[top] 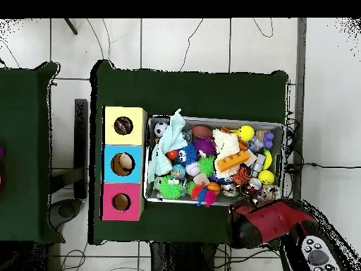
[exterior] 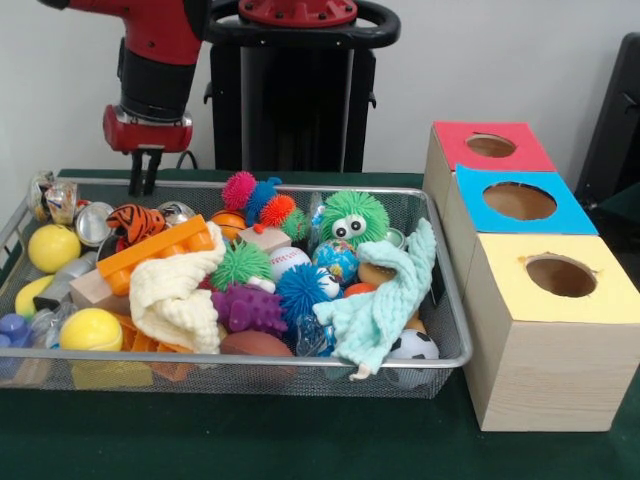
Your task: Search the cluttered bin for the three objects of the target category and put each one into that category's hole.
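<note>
A green-covered table holds a wire mesh bin crammed with toys, which serves as the landmark here. Just beside the bin, in the front view on its right, stands a row of three wooden boxes, each with a round hole in a coloured top: a yellow-topped box nearest, a blue-topped box behind it, and a red-topped box farthest back.

The red and black robot arm hangs above the bin's far left corner. Its gripper reaches just inside the rim, its two thin dark fingers close together and holding nothing.

Inside the bin, a pale green cloth drapes over the right front rim, and a cream knitted cloth lies in the middle. An orange building brick rests behind the cream cloth. A green furry ball with googly eyes sits toward the back right. Spiky balls in blue, purple and green cluster at the centre. Two yellow balls lie at the left end, and a soccer ball peeks from under the green cloth.
</note>
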`<state>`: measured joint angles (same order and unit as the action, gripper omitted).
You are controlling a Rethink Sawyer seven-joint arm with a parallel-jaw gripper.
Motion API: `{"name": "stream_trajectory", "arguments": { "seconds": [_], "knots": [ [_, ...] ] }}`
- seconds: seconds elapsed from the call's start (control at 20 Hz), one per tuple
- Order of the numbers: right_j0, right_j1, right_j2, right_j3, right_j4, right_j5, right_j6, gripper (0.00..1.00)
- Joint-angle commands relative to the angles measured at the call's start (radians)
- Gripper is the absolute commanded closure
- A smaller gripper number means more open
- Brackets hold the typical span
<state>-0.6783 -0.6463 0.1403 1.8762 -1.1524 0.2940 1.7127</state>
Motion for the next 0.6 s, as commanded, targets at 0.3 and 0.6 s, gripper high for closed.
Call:
{"name": "stream_trajectory", "arguments": {
  "seconds": [0.3,0.6],
  "knots": [
    [0.061,0.119,-0.094,-0.162,-0.153,-0.055,0.081,1.0],
    [0.059,0.163,-0.116,-0.216,-0.181,-0.047,0.066,1.0]
  ]
}}
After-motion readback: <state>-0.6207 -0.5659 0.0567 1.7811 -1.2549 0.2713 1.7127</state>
